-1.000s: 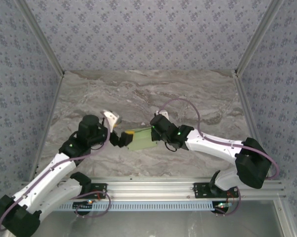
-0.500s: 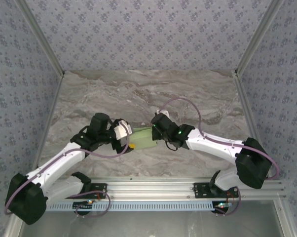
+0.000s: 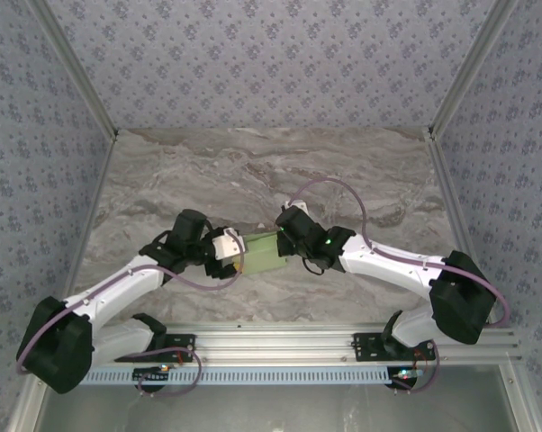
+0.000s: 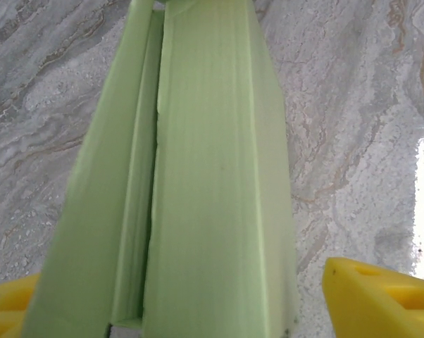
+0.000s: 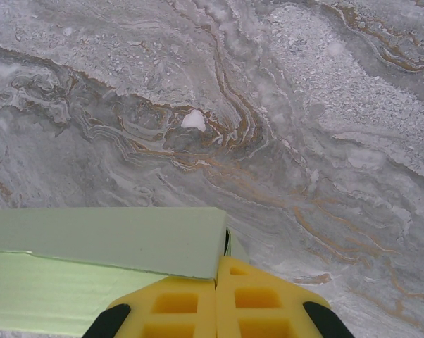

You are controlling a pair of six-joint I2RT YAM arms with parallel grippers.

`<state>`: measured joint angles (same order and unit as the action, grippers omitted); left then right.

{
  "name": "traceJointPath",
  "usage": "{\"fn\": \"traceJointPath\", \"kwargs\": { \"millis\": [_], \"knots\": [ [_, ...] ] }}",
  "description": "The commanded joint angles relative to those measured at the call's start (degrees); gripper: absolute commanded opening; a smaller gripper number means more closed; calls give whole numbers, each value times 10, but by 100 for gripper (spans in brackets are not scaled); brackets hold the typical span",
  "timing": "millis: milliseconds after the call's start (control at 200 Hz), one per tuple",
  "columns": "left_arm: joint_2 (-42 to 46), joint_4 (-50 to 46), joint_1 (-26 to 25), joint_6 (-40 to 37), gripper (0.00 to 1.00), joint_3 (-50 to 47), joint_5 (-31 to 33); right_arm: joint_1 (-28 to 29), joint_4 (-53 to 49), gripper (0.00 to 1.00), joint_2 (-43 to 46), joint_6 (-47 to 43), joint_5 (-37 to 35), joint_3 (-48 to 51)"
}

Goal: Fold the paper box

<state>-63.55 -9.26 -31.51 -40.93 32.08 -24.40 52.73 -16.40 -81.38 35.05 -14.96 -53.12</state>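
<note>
The paper box (image 3: 260, 251), a pale green thin-card sleeve folded long and flat, lies mid-table over the grey marbled tabletop (image 3: 253, 171), spanning the gap between both arms. The right gripper (image 5: 217, 299) is clenched, its pads pinching the box's corner edge. The left gripper (image 4: 191, 310) straddles the other end with jaws spread, one yellow pad (image 4: 381, 299) clear of the card, and whatever's inside the seam slit, I can't tell.

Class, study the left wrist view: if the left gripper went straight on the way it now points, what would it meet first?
The paper box: it stretches straight ahead between the left gripper and its open fingers, so that comes first. The marble table lies beyond, though depth is unclear.
</note>
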Motion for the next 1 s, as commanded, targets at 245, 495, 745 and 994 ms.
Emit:
{"fn": "traceJointPath", "kwargs": {
  "millis": [245,495,745,994],
  "knots": [
    [-8,50,-21,-32,64,-30,5,-7,-22,6,6,-2,0,27],
    [8,90,-37,-63,54,-61,25,-13,-14,6,11,-2,5,36],
    [0,113,-59,-79,44,-68,43,-27,-4,9,24,-2,14,52],
    [-28,139,-72,-45,44,-63,47,-28,24,11,30,5,33,77]
  ]
}}
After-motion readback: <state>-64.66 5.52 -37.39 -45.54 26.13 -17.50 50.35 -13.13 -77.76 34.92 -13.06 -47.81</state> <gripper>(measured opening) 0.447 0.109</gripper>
